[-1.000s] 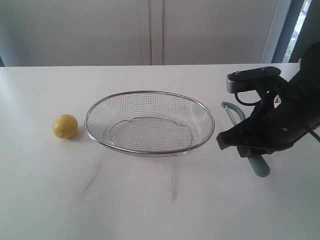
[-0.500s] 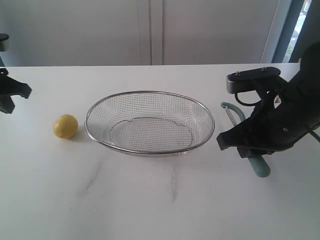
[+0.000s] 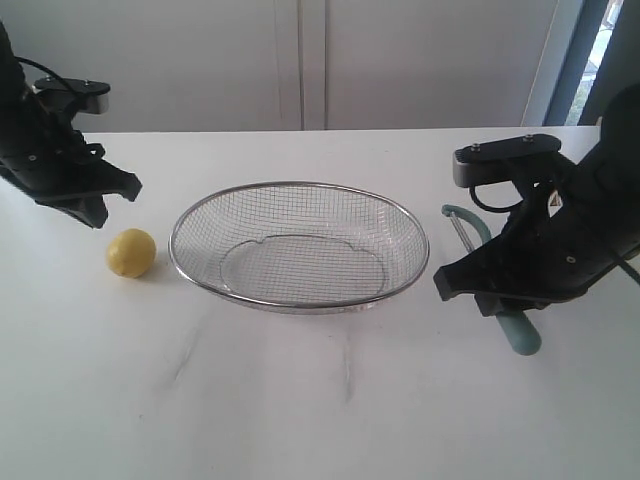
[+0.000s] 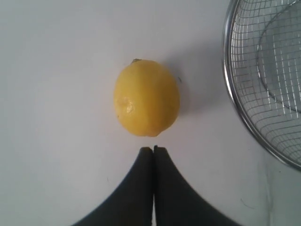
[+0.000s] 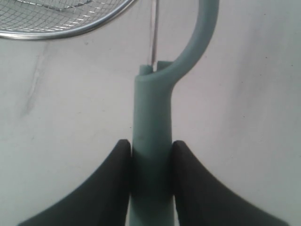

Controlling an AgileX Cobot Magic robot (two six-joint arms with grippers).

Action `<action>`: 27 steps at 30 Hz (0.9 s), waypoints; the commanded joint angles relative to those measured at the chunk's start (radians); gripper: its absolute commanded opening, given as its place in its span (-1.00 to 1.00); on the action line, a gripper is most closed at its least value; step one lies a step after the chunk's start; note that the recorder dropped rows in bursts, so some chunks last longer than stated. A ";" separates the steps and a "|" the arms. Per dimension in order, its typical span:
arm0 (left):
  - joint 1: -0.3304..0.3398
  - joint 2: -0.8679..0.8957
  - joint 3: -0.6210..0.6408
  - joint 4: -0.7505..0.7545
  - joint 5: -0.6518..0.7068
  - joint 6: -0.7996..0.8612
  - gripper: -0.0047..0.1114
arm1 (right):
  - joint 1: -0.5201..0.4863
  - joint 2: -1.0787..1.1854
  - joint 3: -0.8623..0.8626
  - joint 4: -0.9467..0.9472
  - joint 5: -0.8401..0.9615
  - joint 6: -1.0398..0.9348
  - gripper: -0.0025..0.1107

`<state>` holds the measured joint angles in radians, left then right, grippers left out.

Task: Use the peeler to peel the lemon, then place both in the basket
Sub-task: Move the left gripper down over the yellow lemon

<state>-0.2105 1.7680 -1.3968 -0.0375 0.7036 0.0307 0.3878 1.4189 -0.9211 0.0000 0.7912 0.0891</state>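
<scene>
The exterior view gave me the whole layout: the lemon (image 3: pixel 131 252) left of the basket (image 3: pixel 298 186), the peeler (image 3: pixel 520 335) right of it, all but the peeler on the white surface (image 3: pixel 320 400). Only my left wrist view showed my left jaws pressed together and empty, their tips just short of the lemon (image 4: pixel 146 97), not touching it. Only my right wrist view showed my right jaws closed against both sides of the peeler (image 5: pixel 151 122) handle, which was held up above the surface. The lemon sat just beside the basket's left rim (image 4: pixel 235 108) with a small gap. The peeler's loop head was near the right rim (image 5: pixel 70 34), apart from it. The near side of the surface lay bare.
</scene>
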 commanded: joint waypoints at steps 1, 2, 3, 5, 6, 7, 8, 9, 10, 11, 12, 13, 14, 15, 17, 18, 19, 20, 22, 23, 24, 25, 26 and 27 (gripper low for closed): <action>-0.011 0.029 -0.026 -0.015 0.030 -0.008 -0.92 | 0.001 -0.009 0.004 0.000 -0.002 -0.006 -0.96; -0.011 0.035 -0.029 -0.015 0.032 -0.008 -0.92 | 0.001 -0.009 0.004 0.000 -0.002 -0.006 -0.96; -0.011 0.041 -0.030 -0.018 0.032 -0.008 -0.92 | 0.001 -0.009 0.004 0.000 -0.002 -0.006 -0.96; -0.011 0.047 -0.030 -0.018 0.027 0.003 -0.91 | 0.001 -0.009 0.004 0.000 -0.004 -0.006 -0.96; -0.011 0.054 -0.030 -0.018 0.020 0.015 -0.86 | 0.001 -0.009 0.004 0.000 -0.004 -0.006 -0.96; -0.011 0.056 -0.030 -0.018 0.012 0.022 -0.80 | 0.001 -0.009 0.004 0.000 -0.004 -0.006 -0.96; -0.011 0.060 -0.030 -0.018 0.000 0.027 -0.71 | 0.001 -0.009 0.004 0.000 -0.004 -0.006 -0.96; -0.011 0.062 -0.030 -0.018 -0.011 0.029 -0.59 | 0.001 -0.009 0.004 0.000 -0.004 -0.006 -0.96; -0.011 0.065 -0.030 -0.018 -0.023 0.033 -0.46 | 0.001 -0.009 0.004 0.000 -0.004 -0.006 -0.96; -0.011 0.070 -0.030 -0.020 -0.033 0.040 -0.34 | 0.001 -0.009 0.004 0.000 -0.004 -0.006 -0.96; -0.011 0.074 -0.030 -0.020 -0.041 0.056 -0.21 | 0.001 -0.009 0.004 0.000 -0.004 -0.006 -0.96; -0.011 0.079 -0.030 -0.020 -0.048 0.068 -0.12 | 0.001 -0.009 0.004 0.000 -0.004 -0.006 -0.96; -0.011 0.084 -0.030 -0.020 -0.056 0.085 -0.01 | 0.001 -0.009 0.004 0.000 -0.004 -0.006 -0.96; -0.011 0.092 -0.030 -0.020 -0.063 0.098 0.08 | 0.001 -0.009 0.004 0.000 -0.004 -0.006 -0.96; -0.011 0.107 -0.030 -0.020 -0.067 0.107 0.21 | 0.001 -0.009 0.004 0.000 -0.004 -0.006 -0.96; -0.011 0.118 -0.030 -0.020 -0.073 0.107 0.27 | 0.001 -0.009 0.004 0.000 -0.004 -0.007 -0.96; -0.011 0.125 -0.030 -0.020 -0.082 0.107 0.32 | 0.001 -0.009 0.004 0.000 -0.006 -0.007 -0.96; -0.011 0.134 -0.030 -0.020 -0.091 0.107 0.36 | 0.001 -0.009 0.004 0.000 -0.006 -0.007 -0.96; -0.011 0.150 -0.030 -0.020 -0.115 0.105 0.39 | 0.001 -0.009 0.004 0.000 -0.006 -0.010 -0.96; -0.011 0.157 -0.030 -0.020 -0.122 0.105 0.39 | 0.001 -0.009 0.004 0.000 -0.006 -0.012 -0.96; -0.011 0.164 -0.030 -0.020 -0.129 0.105 0.39 | 0.001 -0.009 0.004 0.000 -0.006 -0.014 -0.96; -0.011 0.170 -0.030 -0.020 -0.131 0.105 0.39 | 0.001 -0.009 0.004 0.000 -0.008 -0.014 -0.96; -0.011 0.175 -0.030 -0.020 -0.133 0.105 0.39 | 0.001 -0.009 0.004 0.000 -0.010 -0.017 -0.96; -0.011 0.179 -0.030 -0.020 -0.133 0.105 0.39 | 0.001 -0.009 0.004 0.000 -0.010 -0.018 -0.96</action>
<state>-0.2168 1.9382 -1.4242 -0.0472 0.5665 0.1326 0.3878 1.4189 -0.9211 0.0000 0.7892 0.0851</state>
